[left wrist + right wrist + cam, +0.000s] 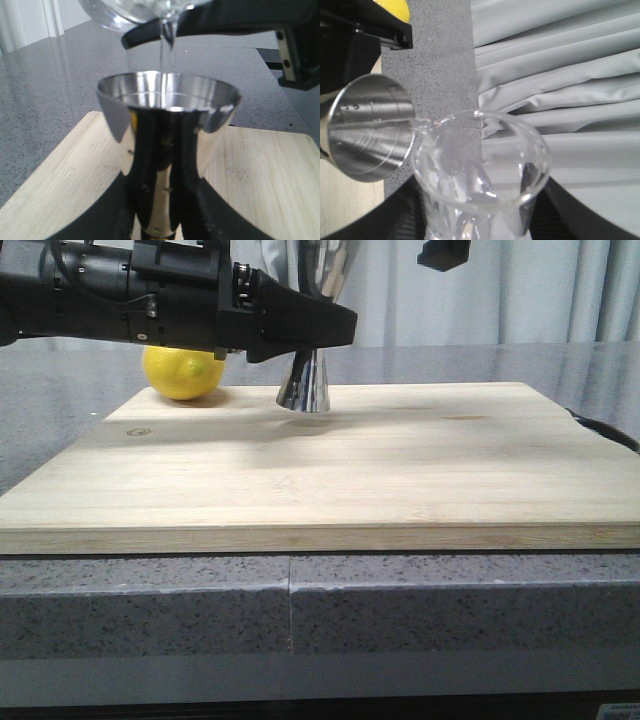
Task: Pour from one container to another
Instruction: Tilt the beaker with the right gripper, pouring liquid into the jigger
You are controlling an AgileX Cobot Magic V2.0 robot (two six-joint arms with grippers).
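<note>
Two grippers were busy at once here. The left gripper (325,340) was clamped around the waist of the steel jigger (167,107), which was held just above the wooden cutting board (330,470) near its far edge, just beside a lemon (183,373). The right gripper (482,215) had its dark fingers (402,212) wrapped around the clear glass beaker (482,175), tilted high above the board with its lip right over the jigger's open cup. A thin stream of clear liquid (163,57) was falling from the beaker straight into that cup, and some liquid already sat inside. Board rested on a speckled grey countertop (150,590), pale curtain (560,65) behind.
</note>
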